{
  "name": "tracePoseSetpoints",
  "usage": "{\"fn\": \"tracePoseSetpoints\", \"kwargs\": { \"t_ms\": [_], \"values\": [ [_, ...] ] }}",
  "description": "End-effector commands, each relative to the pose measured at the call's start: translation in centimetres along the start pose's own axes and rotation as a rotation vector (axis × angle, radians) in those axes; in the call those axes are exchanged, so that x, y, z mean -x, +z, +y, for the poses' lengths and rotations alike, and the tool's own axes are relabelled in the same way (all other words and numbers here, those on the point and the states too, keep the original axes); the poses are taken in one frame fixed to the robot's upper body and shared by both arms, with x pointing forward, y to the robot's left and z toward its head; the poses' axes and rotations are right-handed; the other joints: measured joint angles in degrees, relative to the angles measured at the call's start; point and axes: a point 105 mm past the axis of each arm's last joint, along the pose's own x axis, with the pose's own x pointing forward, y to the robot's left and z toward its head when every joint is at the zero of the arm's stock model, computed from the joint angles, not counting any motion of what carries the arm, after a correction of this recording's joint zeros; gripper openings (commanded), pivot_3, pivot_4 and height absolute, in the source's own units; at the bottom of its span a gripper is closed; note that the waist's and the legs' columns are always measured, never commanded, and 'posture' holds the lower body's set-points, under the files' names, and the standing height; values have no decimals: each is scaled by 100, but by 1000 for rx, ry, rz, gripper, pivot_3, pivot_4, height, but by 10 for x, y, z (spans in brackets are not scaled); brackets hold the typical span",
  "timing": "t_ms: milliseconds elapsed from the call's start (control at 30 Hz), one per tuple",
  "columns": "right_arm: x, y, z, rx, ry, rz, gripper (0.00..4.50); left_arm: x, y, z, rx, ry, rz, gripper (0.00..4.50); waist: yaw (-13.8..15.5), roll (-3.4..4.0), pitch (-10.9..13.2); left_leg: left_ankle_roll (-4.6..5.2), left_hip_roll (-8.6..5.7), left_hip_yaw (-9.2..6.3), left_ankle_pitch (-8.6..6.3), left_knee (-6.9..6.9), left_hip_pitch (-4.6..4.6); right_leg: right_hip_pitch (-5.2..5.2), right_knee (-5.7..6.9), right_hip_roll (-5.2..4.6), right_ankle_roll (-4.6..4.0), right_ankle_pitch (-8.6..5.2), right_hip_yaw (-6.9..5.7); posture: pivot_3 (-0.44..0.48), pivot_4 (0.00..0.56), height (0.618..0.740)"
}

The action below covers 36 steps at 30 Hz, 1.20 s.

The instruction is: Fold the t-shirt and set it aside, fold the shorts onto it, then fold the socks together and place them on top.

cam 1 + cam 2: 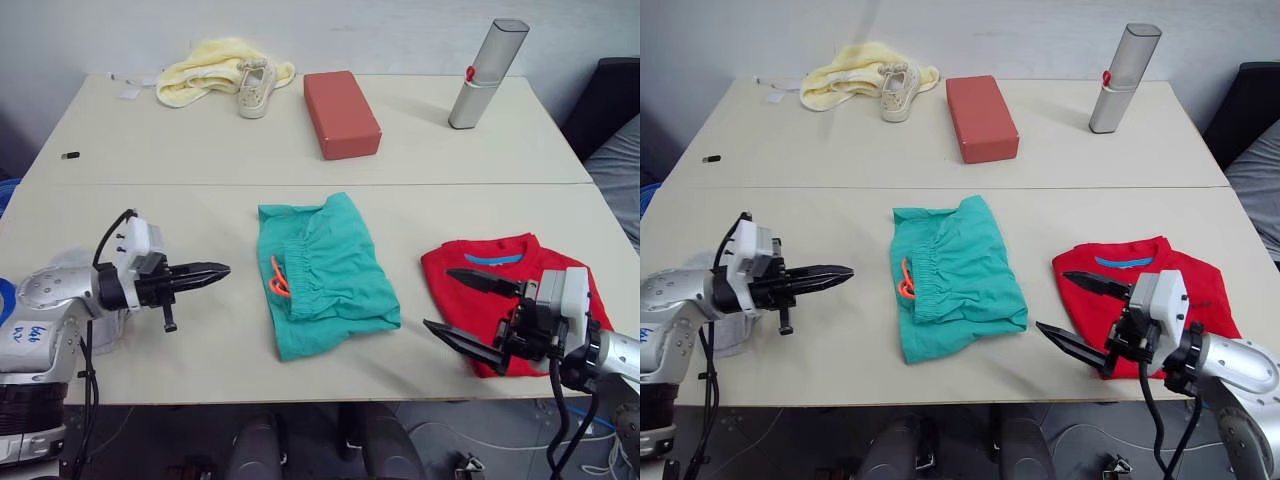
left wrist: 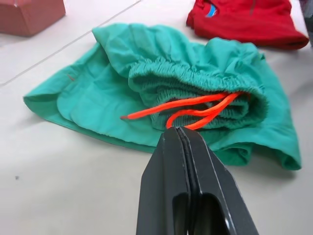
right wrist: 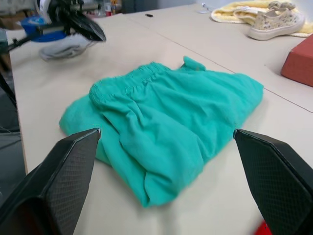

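With the folded t-shirt [image 1: 520,285] set aside at the worktop's [image 1: 200,340] right, the shorts [image 1: 325,275] lie mid-table (seemingly part-folded, not yet stacked) between the pinched-closed left claw [image 1: 210,272] and wide-spread right claw [image 1: 470,310].

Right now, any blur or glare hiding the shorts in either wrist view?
Left wrist view: shorts sharp, no glare; only the left gripper up close looks soft. Right wrist view: shorts evenly lit with soft shadows in the folds; the open right gripper blurs at the edges.
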Motion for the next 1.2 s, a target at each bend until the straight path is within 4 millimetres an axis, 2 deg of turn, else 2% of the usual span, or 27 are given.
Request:
{"fn": "tracePoseSetpoints", "kwargs": {
  "t_ms": [33,200,333,467,633,700,767,833,900,967,1067,1200],
  "values": [
    [-3,7,-3,53,-20,-37,4446,-4,17,-2,-87,-20,-47,0,0,0,0,0,-1,0,0,0,0,0,-1,0,1,0,0,0,150,740],
    [-20,10,3,24,34,-86,4446,-26,28,-8,-98,-78,-95,0,-7,0,0,-4,-1,1,3,0,0,-1,3,3,0,1,3,0,150,740],
    [-40,7,0,26,60,-92,3157,-51,39,-14,-111,-151,-137,0,-5,-1,0,-33,-2,2,19,1,-1,-1,2,7,0,1,4,0,150,740],
    [-68,1,-7,73,72,-83,1702,-82,45,-10,-139,-192,-160,0,-3,-3,0,-32,-11,2,21,7,-3,-2,5,7,4,3,5,0,150,740],
    [-88,-3,-15,101,61,-85,21,-113,54,9,-181,-135,-184,0,-3,-2,0,-29,-40,2,26,7,-4,-2,8,7,8,5,5,0,150,740],
    [-98,-9,-19,129,59,-70,21,-133,57,12,-174,-127,-192,0,1,-4,1,-27,-41,2,27,10,-7,-3,8,8,9,5,3,0,150,740],
    [-103,-12,-21,143,62,-65,21,-143,56,13,-183,-127,-184,0,2,-4,1,-20,-48,3,32,12,-11,-4,6,19,14,8,-4,0,150,740],
    [-117,-23,-19,164,78,-28,21,-163,40,11,-173,-145,-121,0,-8,-4,0,-18,-52,4,34,11,-10,-3,6,16,18,9,1,0,150,740],
    [-129,-43,-17,130,83,43,21,-177,24,9,-156,-147,-68,0,-16,-4,0,-15,-53,13,35,13,-8,-5,7,17,21,11,0,0,150,740],
    [-133,-54,-13,167,96,69,21,-182,12,6,-122,-155,-34,0,-10,-4,1,-17,-51,12,39,14,-8,-5,8,16,21,11,1,0,150,740],
    [-131,-63,-10,129,91,107,21,-183,2,15,-128,-74,10,0,-12,-3,1,-19,-47,10,41,13,-14,-12,11,8,21,11,5,0,150,740],
    [-113,-71,1,115,116,136,21,-176,-13,34,-131,52,65,0,-4,-4,1,-17,-29,6,42,14,-7,-5,12,2,21,11,4,0,150,740]
  ]
}}
